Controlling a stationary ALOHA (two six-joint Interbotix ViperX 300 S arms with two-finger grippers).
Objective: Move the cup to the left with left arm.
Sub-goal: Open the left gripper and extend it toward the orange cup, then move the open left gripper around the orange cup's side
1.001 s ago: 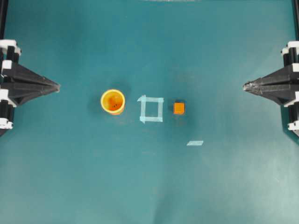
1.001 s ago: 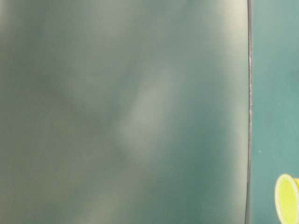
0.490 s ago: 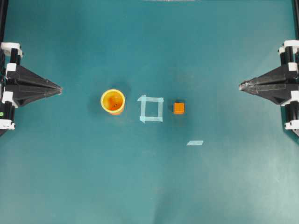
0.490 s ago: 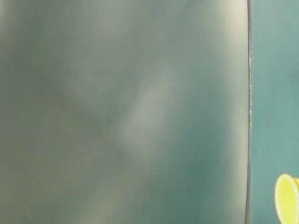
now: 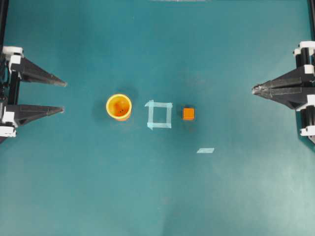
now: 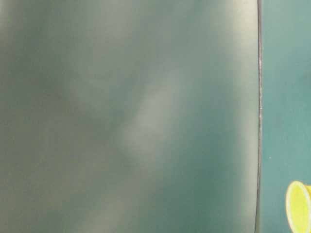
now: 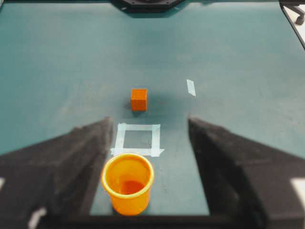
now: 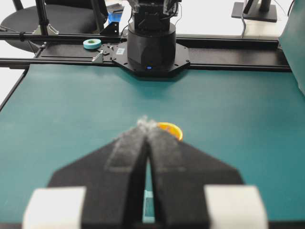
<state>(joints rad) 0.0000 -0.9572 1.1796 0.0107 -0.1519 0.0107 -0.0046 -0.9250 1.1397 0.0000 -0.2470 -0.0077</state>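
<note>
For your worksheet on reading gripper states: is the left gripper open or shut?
Open. Overhead, the left gripper has its two fingers spread well apart; its wrist view shows the cup in the gap between them, untouched.

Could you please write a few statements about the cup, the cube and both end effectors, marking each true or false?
1. The left end effector is open. True.
2. The orange-yellow cup is gripped by the left end effector. False: it stands free on the table, ahead of the fingertips.
3. The orange cube sits inside the tape square. False: it sits beside the square, on the side away from the cup.
4. The right end effector is shut. True.
5. The cup stands upright. True.
</note>
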